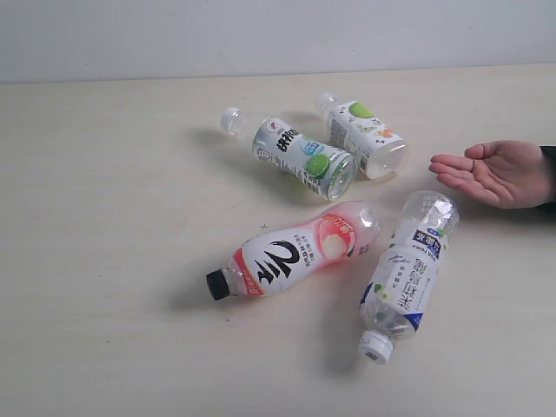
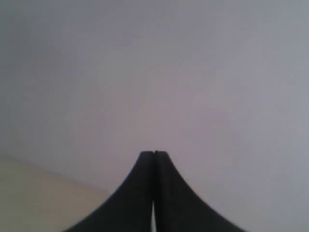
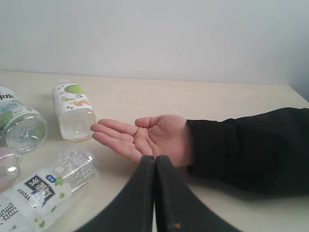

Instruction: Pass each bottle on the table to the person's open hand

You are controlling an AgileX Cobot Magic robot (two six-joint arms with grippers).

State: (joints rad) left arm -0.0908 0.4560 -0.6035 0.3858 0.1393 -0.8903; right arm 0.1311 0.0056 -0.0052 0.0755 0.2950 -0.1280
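The blue-label bottle (image 1: 405, 278) lies flat on the bench (image 1: 104, 217) near the person's open hand (image 1: 491, 172), base toward it, cap away. The right end effector (image 3: 155, 159), jaws together and empty, seems nearer; the left end effector (image 2: 154, 153), likewise together, faces only wall (image 2: 193, 72).

We see the table (image 1: 104, 261) as smooth, matt, pale wood-look board with faint grain. The pink-label bottle (image 1: 295, 250) is clear glossy plastic under a shiny film label, with a black plastic cap (image 1: 216, 285). Around it, the green-label bottle (image 1: 304, 156), white-label bottle (image 1: 365, 135) and blue-label bottle (image 1: 408, 274) show the same glossy clear plastic. Farther from it, the person's open hand (image 1: 495, 172) is bare skin, its sleeve (image 3: 241, 145) dark matt cloth. The robot's right hand (image 3: 154, 159) and left hand (image 2: 153, 153) look smooth, matt black.
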